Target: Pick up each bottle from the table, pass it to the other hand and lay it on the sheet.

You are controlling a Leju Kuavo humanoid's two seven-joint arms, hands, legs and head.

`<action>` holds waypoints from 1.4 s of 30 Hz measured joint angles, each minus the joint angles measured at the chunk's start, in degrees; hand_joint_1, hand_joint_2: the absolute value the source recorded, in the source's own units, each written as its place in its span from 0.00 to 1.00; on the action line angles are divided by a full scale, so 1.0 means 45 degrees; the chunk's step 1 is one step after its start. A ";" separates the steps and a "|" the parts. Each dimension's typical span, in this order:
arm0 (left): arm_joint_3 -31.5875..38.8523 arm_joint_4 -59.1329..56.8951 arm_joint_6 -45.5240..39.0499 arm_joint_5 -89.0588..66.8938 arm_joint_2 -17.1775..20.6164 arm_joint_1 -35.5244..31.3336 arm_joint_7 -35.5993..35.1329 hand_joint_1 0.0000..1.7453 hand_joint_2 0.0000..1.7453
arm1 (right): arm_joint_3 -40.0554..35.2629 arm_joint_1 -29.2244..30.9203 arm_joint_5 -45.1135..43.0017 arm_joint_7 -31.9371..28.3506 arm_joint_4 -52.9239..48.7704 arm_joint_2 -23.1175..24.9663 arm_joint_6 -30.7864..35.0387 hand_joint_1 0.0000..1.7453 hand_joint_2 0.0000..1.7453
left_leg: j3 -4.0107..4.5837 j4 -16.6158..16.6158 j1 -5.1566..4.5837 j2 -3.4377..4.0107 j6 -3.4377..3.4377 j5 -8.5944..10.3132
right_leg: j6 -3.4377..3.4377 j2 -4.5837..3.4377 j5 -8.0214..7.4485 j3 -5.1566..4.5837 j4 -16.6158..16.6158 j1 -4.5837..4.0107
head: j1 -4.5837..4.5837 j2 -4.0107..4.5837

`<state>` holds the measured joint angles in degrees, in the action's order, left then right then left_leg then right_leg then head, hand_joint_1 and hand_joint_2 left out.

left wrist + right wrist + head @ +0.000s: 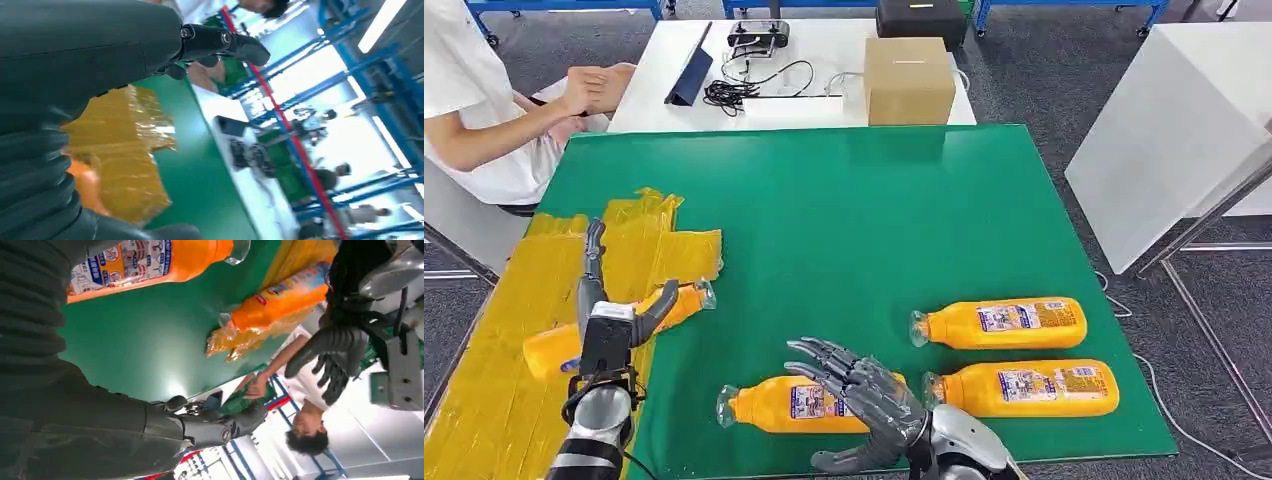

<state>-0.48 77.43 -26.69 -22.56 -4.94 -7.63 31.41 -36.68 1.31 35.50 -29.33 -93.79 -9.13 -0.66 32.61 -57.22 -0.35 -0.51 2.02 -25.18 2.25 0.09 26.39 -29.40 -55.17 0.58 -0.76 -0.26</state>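
One orange bottle (549,350) lies on the yellow sheet (514,280) at the table's left, its clear cap pointing right. My left hand (609,310) hovers over its middle, fingers stretched out and thumb apart, holding nothing. The right wrist view shows that bottle (280,300) lying on the sheet under my left hand (330,352). My right hand (864,390) is spread open over a second bottle (769,403) near the front edge, not gripping it. Two more bottles (999,323) (1024,388) lie side by side to the right.
A person (484,110) sits at the back left corner, hands near the green table (874,220). Behind it a white table (824,50) carries a cardboard box (909,80), a tablet and cables. A white panel (1164,130) stands to the right.
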 measured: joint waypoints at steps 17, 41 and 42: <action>-0.0024 0.2026 0.0918 0.0729 -0.0272 0.0658 0.0122 0.00 1.00 | -0.0097 -0.0215 0.1110 0.0863 -0.0102 -0.0263 0.0810 0.00 1.00 | 0.0005 0.0001 0.0003 0.0000 -0.0001 0.0001 | 0.0000 -0.0002 0.0000 -0.0001 0.0000 0.0000 | 0.0000 0.0000; -0.0660 0.2950 0.1579 0.0856 -0.0554 0.1079 0.0020 0.00 1.00 | -0.1263 0.1973 0.4668 0.5386 0.4787 0.1170 0.1476 0.00 1.00 | 0.0009 0.0002 0.0006 -0.0005 -0.0005 0.0006 | -0.0001 0.0000 0.0000 -0.0003 -0.0002 -0.0004 | 0.0000 0.0000; -0.0685 0.2945 0.1584 0.0851 -0.0564 0.1081 0.0010 0.00 1.00 | -0.1292 0.2020 0.4668 0.5396 0.5010 0.1233 0.1472 0.00 1.00 | 0.0010 0.0002 0.0006 -0.0007 -0.0005 0.0006 | -0.0001 0.0001 0.0000 -0.0002 -0.0002 -0.0004 | 0.0000 0.0000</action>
<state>-3.56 90.68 -19.56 -18.73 -7.48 -2.77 31.45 -42.49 10.40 56.50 -5.05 -71.24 -3.59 5.97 32.66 -57.21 -0.33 -0.54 1.99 -25.15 2.25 0.09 26.39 -29.41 -55.18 0.57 -0.77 -0.26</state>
